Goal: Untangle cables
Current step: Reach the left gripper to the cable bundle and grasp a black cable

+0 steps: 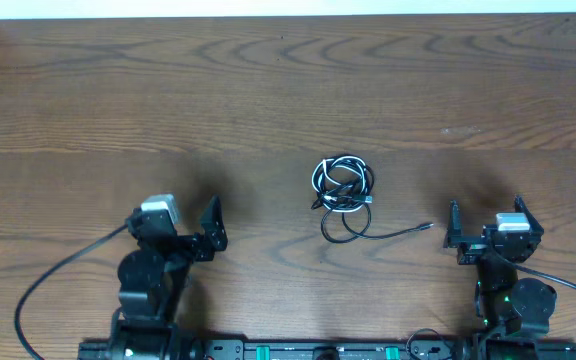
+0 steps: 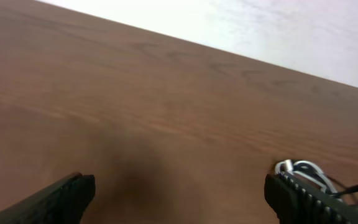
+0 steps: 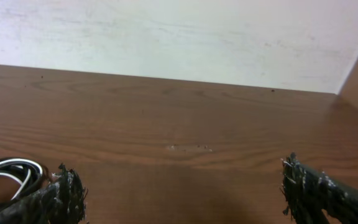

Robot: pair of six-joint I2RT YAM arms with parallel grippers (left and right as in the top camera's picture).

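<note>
Closest to me, at the bottom of each wrist view, are my own black fingertips. The left gripper (image 2: pixel 179 200) has its fingers (image 2: pixel 64 196) spread wide, one at each lower corner of the frame, with bare wood between them. The right gripper (image 3: pixel 188 199) is spread wide as well, its fingers (image 3: pixel 319 193) apart and nothing between them.

From overhead I see both arms at the near edge of the table (image 1: pixel 268 80), left arm on the left, right arm on the right, each with a thick black wire (image 1: pixel 48 290) curving out from its wrist.

The cables (image 1: pixel 343 185) lie on the wood between the two arms and a little farther out, slightly right of centre. They form one small knotted bundle of black and white cords. A black loop hangs off its near side. From that loop a single black strand runs right to a small plug (image 1: pixel 426 228), which lies near the right gripper's left finger without touching it.

The left gripper is well apart from the bundle, to its near left. On the left wrist camera the bundle peeks out past my right fingertip. On the right wrist camera it sits at the lower left, just beside my left fingertip.

A pale wall (image 3: pixel 166 37) rises behind the far edge.
</note>
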